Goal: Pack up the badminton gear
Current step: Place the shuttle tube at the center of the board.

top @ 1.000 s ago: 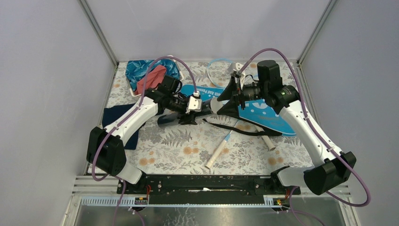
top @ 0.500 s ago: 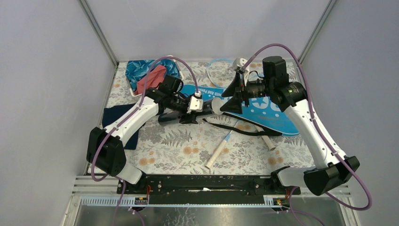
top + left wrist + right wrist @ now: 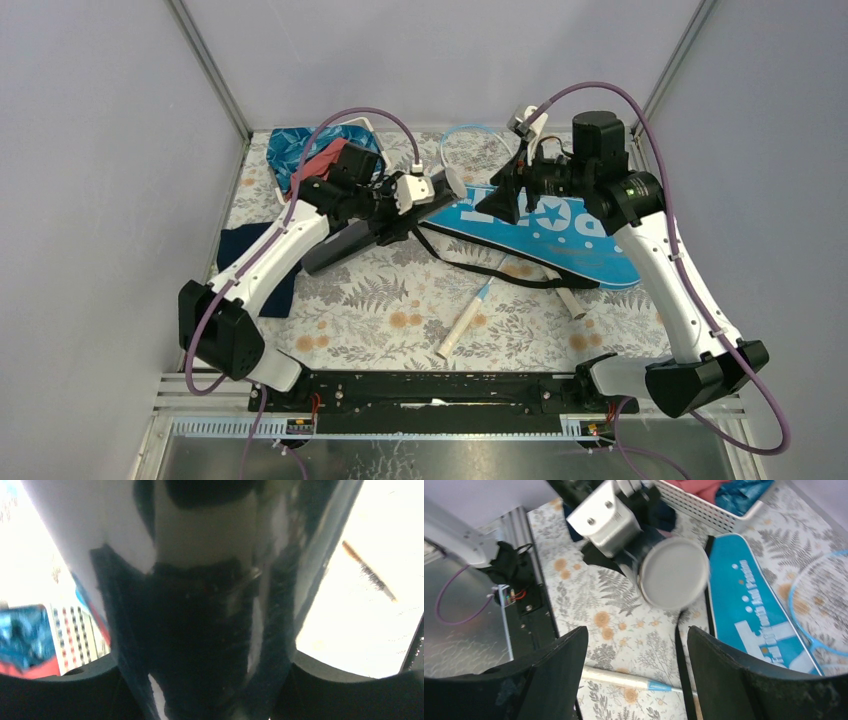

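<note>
Nearest the arms' bases, a white racket handle (image 3: 460,325) lies slantwise on the fern-printed bench (image 3: 400,320), and a second white handle (image 3: 568,300) pokes out from under the near edge of the blue bag (image 3: 570,240). A black strap (image 3: 480,265) loops across the bench between them. To the left a navy cloth (image 3: 240,250) lies partly under the left arm. Further in, the left pincer (image 3: 408,208) is clamped around the long black tube (image 3: 340,245), which is tilted with its grey capped end (image 3: 674,572) raised toward the right arm. In the left wrist view the tube fills the gap between the fingers. The bag lies flat beyond and beside the tube, with large white letters on its wide part that the right arm partly hides. A smaller white line along its narrow part seems to end in "And Passion", though it is blurred. The right pincer (image 3: 505,192) hangs over the bag, spread wide and holding nothing, facing the cap. At the far left corner is the white basket (image 3: 711,511) with blue and red cloths. A light-blue racket head (image 3: 468,150) lies at the far edge.
</note>
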### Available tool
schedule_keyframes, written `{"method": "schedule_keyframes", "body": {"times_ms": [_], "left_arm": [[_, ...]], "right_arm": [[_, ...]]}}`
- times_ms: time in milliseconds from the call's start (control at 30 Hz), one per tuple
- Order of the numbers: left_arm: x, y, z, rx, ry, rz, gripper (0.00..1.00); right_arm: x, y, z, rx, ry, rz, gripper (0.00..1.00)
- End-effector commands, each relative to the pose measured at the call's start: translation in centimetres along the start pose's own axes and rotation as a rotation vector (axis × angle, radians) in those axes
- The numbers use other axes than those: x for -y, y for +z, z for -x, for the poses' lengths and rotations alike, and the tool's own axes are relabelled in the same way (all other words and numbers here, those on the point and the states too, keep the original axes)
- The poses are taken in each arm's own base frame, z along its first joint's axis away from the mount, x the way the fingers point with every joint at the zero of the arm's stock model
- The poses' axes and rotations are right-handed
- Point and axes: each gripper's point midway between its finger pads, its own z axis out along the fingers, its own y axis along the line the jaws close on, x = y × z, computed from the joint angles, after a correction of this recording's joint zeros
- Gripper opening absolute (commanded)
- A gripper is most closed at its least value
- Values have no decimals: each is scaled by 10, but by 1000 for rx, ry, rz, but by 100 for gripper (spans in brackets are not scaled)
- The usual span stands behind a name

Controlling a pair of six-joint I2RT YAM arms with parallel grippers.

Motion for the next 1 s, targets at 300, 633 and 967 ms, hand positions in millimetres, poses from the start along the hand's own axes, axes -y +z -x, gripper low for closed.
{"method": "schedule_keyframes", "body": {"times_ms": [300,633,967], "left_arm": [[-44,-86,-163,-401,-409,459,9],[-56,-89,-263,-573,-572,489,14],[-51,-74,-312,-705,-604,468,44]], "right_arm": [[79,7,-60,-54,146,-168,80],[98,8,-97,-150,137,-243,80],[128,-4,-171,-383,126,-399,80]]}}
